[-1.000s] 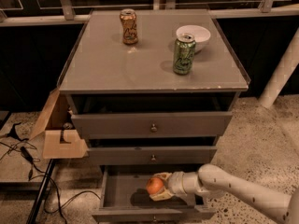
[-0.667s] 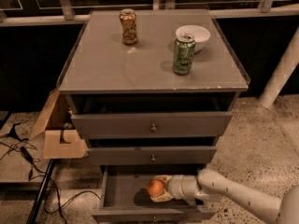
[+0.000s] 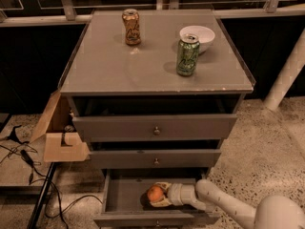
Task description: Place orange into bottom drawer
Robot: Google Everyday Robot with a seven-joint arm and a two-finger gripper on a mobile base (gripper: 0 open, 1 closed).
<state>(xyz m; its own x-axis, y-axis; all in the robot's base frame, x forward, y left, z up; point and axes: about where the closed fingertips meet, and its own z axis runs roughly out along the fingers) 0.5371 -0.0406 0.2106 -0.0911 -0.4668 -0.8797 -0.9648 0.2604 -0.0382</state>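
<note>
The orange [image 3: 155,193] is round and sits low inside the open bottom drawer [image 3: 125,199] of the grey cabinet, near the drawer's middle. My gripper [image 3: 158,195] reaches in from the right on a white arm, and its fingers are closed around the orange. The drawer is pulled out towards me, with its front panel [image 3: 143,219] at the bottom of the view. Whether the orange touches the drawer floor is unclear.
On the cabinet top [image 3: 114,66] stand an orange-brown can [image 3: 131,26], a green can [image 3: 188,55] and a white bowl [image 3: 198,36]. The two upper drawers [image 3: 155,128] are slightly ajar. A cardboard box [image 3: 59,135] and cables [image 3: 28,161] lie on the left.
My gripper with the orange has moved a little lower and further into the bottom drawer. Nothing else has moved.
</note>
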